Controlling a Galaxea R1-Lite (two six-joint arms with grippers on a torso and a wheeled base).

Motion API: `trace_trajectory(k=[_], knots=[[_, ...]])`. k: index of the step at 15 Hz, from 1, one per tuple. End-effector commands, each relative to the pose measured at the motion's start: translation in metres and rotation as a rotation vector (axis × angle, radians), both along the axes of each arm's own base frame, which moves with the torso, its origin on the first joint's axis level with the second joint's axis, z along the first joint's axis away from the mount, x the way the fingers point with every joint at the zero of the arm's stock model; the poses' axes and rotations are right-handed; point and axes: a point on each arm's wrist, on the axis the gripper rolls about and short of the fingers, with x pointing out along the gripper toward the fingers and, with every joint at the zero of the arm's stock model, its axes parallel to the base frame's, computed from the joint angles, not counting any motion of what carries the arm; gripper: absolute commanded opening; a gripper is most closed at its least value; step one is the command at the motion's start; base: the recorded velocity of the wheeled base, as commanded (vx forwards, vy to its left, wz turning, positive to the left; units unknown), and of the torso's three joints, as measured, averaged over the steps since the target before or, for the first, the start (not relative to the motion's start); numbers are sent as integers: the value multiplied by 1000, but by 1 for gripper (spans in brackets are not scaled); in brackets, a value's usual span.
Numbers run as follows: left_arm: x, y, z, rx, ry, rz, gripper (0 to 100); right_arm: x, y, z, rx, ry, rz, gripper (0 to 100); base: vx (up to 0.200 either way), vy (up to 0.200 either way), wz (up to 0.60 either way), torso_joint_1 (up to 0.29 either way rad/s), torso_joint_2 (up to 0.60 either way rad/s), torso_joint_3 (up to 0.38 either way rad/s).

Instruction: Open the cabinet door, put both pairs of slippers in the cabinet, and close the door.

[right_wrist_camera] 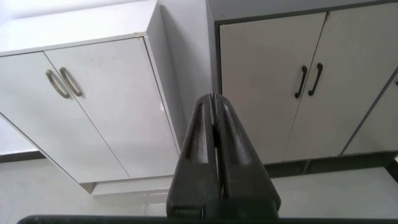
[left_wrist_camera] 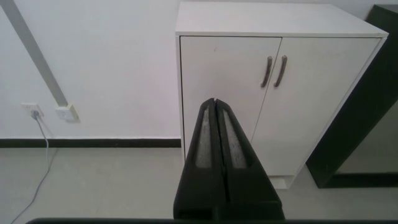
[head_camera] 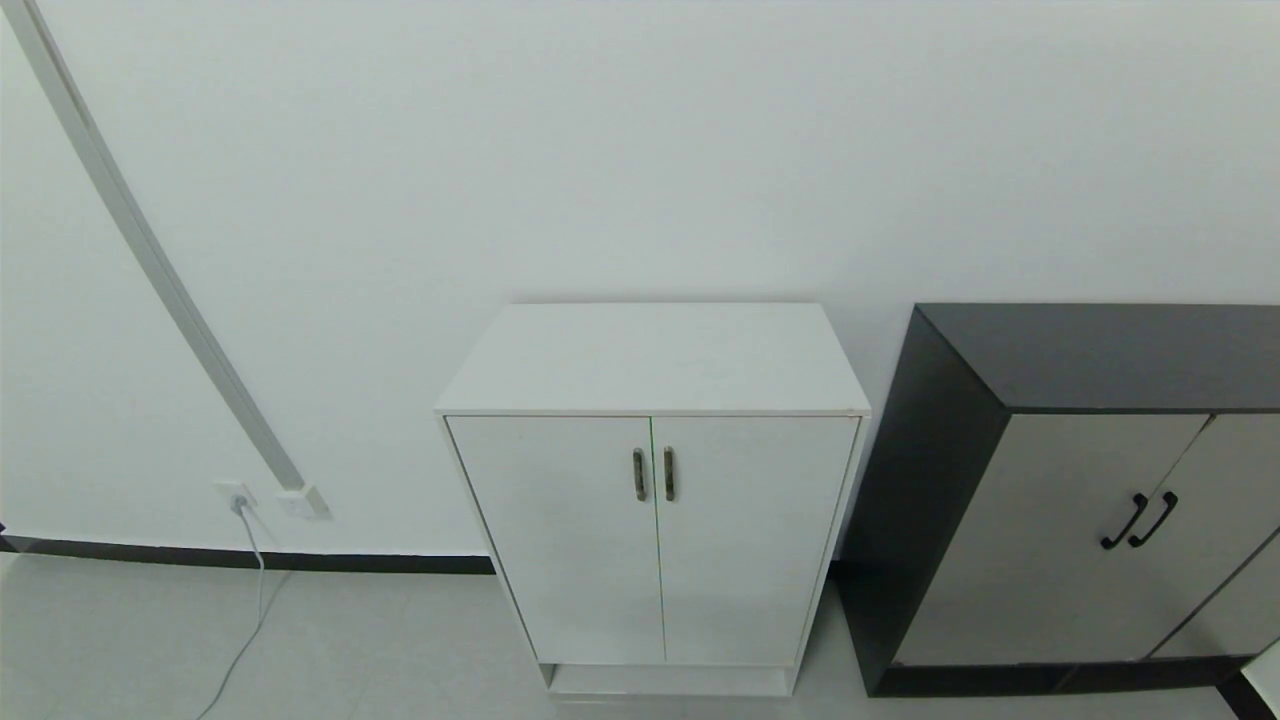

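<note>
closed white cabinet (head_camera: 560, 540) well ahead of left pincer (left_wrist_camera: 214, 102), right pincer (right_wrist_camera: 214, 96), both clamped together, empty

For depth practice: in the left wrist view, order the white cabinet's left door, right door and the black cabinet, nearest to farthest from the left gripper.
1. Left door, directly ahead of left gripper.
2. Right door, beside it.
3. Black cabinet, beyond both.

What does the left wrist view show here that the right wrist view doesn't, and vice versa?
Left wrist view, not the right: a wall socket with a plugged-in cable, and a slanted wall conduit. Right wrist view, not the left: grey cabinet doors with black handles. Both: the white cabinet, doors shut, plus each arm's own shut gripper, the left gripper and the right gripper.
</note>
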Motion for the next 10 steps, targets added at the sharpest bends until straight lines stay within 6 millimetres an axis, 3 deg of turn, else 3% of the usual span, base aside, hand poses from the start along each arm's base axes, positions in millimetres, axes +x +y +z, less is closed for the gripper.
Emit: trace_trajectory(k=[1,10], knots=[[0,0,0,0,1,1,0,0,0,0,-2,2,1,0,0,0,0,0,0,0],[0,0,0,0,1,1,0,0,0,0,-13,4,5,0,0,0,0,0,0,0]])
